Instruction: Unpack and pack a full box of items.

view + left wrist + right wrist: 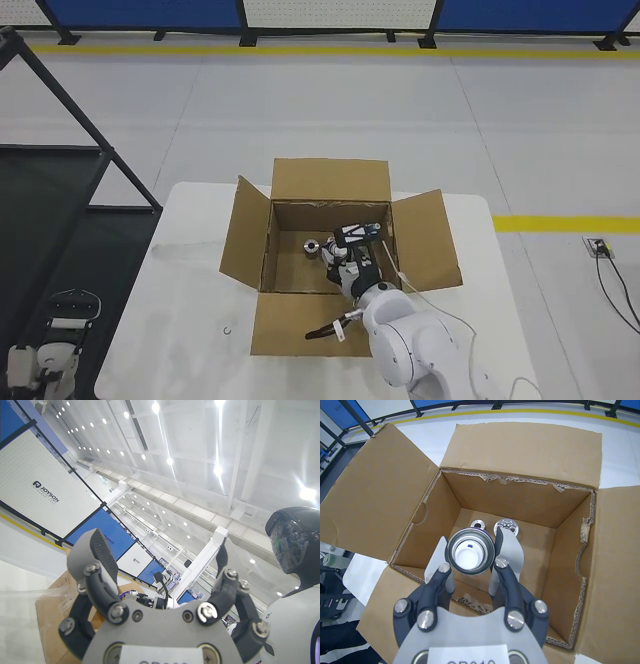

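Gripping a can (471, 553) by its sides, the right gripper (471, 543) has its fingers (510, 550) pressed to either flank just under the silver rim. The jaws stand about three-quarters closed, with the can's width filling the gap. The can stands upright, its long axis running across the claw and down into the open box (515, 502), with the capped top facing up. Whether it rests on the floor or hangs clear of it I cannot tell.

Past the can, on the box floor by the far wall, lie a metal ring (477, 524) and a round flange (506, 528), side by side and apart from the can. Any vertical move, I judge, has free walls all round.

The left gripper (162, 547) is spread wide and empty, pointing up, with the box off to one side, so the right arm is the nearer.
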Robot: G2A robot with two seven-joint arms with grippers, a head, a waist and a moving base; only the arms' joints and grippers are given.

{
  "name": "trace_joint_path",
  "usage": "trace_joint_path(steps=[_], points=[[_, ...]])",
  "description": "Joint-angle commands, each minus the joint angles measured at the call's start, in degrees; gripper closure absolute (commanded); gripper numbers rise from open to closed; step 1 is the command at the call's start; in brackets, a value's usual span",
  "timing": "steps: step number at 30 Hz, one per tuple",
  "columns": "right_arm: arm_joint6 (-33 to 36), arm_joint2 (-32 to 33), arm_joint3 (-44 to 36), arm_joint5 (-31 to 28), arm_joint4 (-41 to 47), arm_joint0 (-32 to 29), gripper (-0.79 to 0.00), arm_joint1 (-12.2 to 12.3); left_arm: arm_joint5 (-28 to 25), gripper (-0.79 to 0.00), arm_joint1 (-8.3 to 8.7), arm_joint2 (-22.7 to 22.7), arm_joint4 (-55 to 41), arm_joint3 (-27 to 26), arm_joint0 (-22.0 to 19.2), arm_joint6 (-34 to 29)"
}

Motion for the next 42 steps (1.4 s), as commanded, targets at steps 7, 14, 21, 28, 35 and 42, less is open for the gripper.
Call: trace_joint_path(steps=[7, 14, 21, 28, 35, 42], points=[[-1.22, 0.41, 0.32, -1.34, 0.98, -0.81, 0.0, -0.06, 0.0, -0.785, 0.0, 0.0, 0.0, 0.0, 0.0, 0.0], [-4.46, 8.79, -5.08, 1.44, 5.64, -3.09, 0.0, 0.06, 0.0, -0.785, 0.0, 0.0, 0.0, 0.0, 0.0, 0.0], [-6.47, 21.44, -13.08, 2.33, 8.24, -9.99, 0.0, 1.12, 0.0, -0.785, 0.0, 0.0, 0.0, 0.0, 0.0, 0.0], [-8.51, 32.74, -14.84, 5.95, 10.41, -13.96, 0.0, 1.61, 0.0, -0.785, 0.0, 0.0, 0.0, 0.0, 0.0, 0.0], [-6.09, 39.41, -10.4, 6.79, 9.16, -15.56, 0.0, 2.22, 0.0, -0.785, 0.0, 0.0, 0.0, 0.0, 0.0, 0.0], [-0.5, 41.01, -2.33, 1.95, 2.72, -14.79, 0.0, 3.21, 0.0, -0.785, 0.0, 0.0, 0.0, 0.0, 0.0, 0.0]])
